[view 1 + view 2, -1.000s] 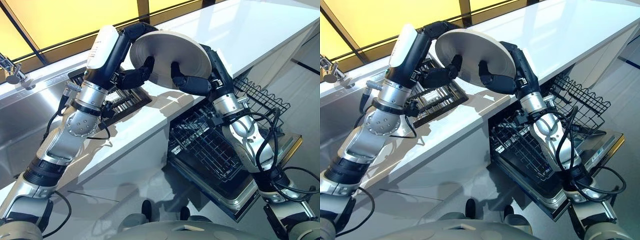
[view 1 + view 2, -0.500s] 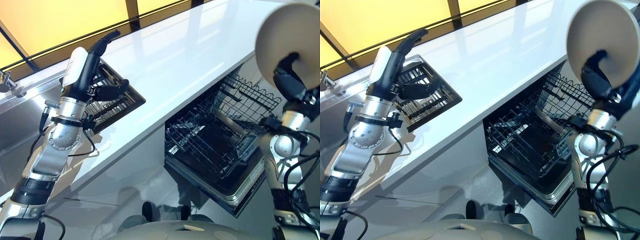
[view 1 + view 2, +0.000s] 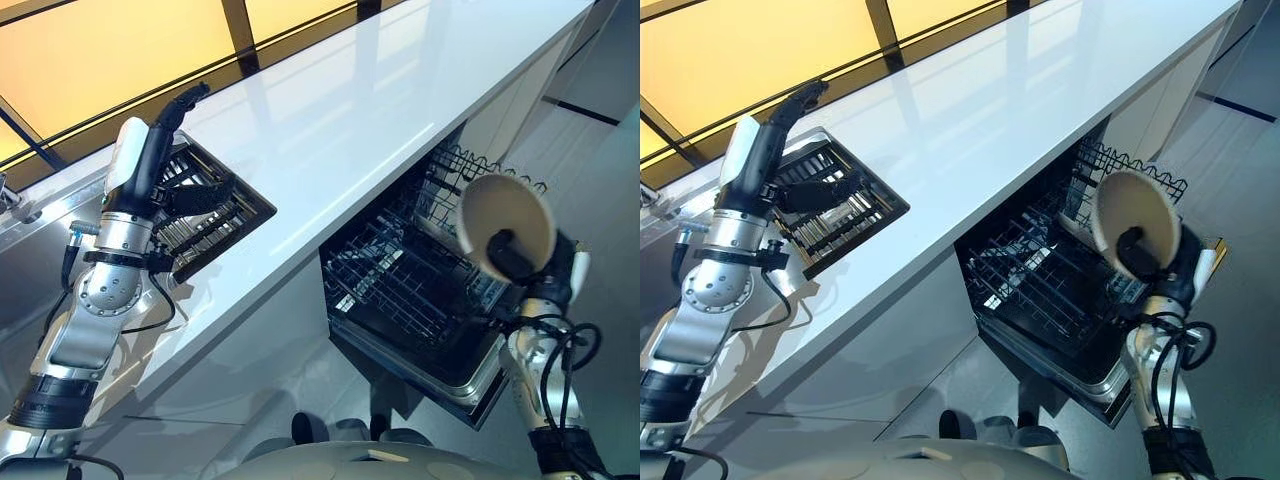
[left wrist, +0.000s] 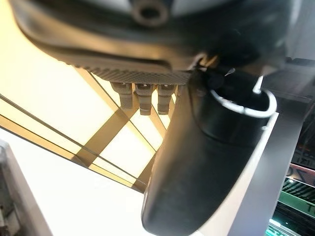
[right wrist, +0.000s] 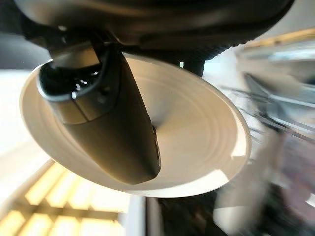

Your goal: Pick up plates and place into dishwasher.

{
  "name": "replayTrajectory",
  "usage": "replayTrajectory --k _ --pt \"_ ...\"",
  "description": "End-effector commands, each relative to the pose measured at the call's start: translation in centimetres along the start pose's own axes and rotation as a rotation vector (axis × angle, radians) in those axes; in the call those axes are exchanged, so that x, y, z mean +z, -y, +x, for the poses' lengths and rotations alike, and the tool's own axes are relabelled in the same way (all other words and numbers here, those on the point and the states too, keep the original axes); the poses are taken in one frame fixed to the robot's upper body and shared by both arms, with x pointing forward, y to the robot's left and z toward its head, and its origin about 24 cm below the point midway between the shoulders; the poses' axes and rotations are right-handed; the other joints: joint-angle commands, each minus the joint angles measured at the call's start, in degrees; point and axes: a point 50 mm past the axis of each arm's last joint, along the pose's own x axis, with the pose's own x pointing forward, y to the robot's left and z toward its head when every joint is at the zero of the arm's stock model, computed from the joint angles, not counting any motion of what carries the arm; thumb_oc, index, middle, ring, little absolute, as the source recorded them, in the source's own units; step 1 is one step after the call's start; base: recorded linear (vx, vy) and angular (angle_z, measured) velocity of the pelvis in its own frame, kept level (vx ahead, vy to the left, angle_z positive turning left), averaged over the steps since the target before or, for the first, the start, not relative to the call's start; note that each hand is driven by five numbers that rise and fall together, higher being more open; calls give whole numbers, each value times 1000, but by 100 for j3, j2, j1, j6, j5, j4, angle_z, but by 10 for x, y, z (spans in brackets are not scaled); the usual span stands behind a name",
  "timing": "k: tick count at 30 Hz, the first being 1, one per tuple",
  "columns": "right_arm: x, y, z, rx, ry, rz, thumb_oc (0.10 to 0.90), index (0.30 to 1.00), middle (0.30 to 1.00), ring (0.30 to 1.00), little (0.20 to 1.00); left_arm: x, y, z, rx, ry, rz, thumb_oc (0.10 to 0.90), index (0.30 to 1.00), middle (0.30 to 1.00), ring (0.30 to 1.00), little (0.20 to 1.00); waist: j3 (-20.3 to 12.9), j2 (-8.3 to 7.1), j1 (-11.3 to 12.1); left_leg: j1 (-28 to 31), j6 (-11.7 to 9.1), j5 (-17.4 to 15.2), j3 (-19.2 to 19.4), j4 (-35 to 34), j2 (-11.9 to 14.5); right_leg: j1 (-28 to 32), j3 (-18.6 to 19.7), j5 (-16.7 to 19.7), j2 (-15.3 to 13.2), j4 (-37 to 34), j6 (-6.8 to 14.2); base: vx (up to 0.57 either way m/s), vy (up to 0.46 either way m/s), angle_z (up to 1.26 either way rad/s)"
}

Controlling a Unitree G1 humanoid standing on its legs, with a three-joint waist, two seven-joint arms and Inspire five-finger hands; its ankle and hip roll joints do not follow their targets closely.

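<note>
A: What changed since a second ago?

B: Then both hands held the plate (image 3: 505, 226) over the white desk (image 3: 370, 100). Now the right hand (image 3: 510, 260) alone has it, carried off the desk's edge and lowered over the open dishwasher (image 3: 420, 290). The left hand (image 3: 175, 150) has let go and stays back by the dark dish rack (image 3: 215, 215) on the desk.

A: How is the right hand gripping?

B: Thumb curled across the plate's inner face, clear in the right wrist view (image 5: 106, 118); the fingers are behind the rim. The cream plate stands nearly on edge, its hollow side facing the camera.

A: Where is it relative to the dishwasher?

B: Above the pulled-out lower wire basket (image 3: 400, 285), toward its outer side, near the upper rack (image 3: 470, 170) that juts from under the desk. I cannot tell whether the plate touches any wire; it looks apart from them.

A: And the left hand?

B: Empty, fingers straight and pointing up toward the amber window (image 3: 100, 50), thumb stretched out over the dish rack. In its own wrist view the thumb (image 4: 206, 162) shows against the window frame.

A: Anything in the dish rack?

B: Dark slats only; I cannot make out more.
</note>
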Motion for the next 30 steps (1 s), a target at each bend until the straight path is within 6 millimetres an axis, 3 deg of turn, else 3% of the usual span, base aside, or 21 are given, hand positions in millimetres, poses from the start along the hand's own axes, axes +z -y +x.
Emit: replayTrajectory --k 1,5,10,30 --pt "52 -10 17 51 300 -98 100 300 300 300 200 11 -40 19 216 88 15 800 900 900 900 900 -319 -128 49 294 291 -783 -62 36 -437 -123 -187 -287 294 366 115 -8 4 3" --pt "46 -18 21 98 307 -286 100 300 300 300 200 11 -39 22 213 89 5 800 900 900 900 900 -310 -143 128 281 270 -772 -87 36 -432 -97 -258 -289 272 345 120 -6 -1 7" --pt "36 -21 25 106 254 -381 100 300 300 300 200 12 -35 22 199 92 3 800 900 900 900 900 -281 -170 207 271 262 -766 -137 36 -434 -82 -309 -298 259 344 120 -4 -8 4" --pt "-19 -19 36 96 -74 -632 100 300 300 300 200 15 -30 26 118 95 -16 800 900 900 900 900 -250 -193 575 293 243 -770 -328 36 -456 48 -548 -339 218 318 102 21 -12 9"
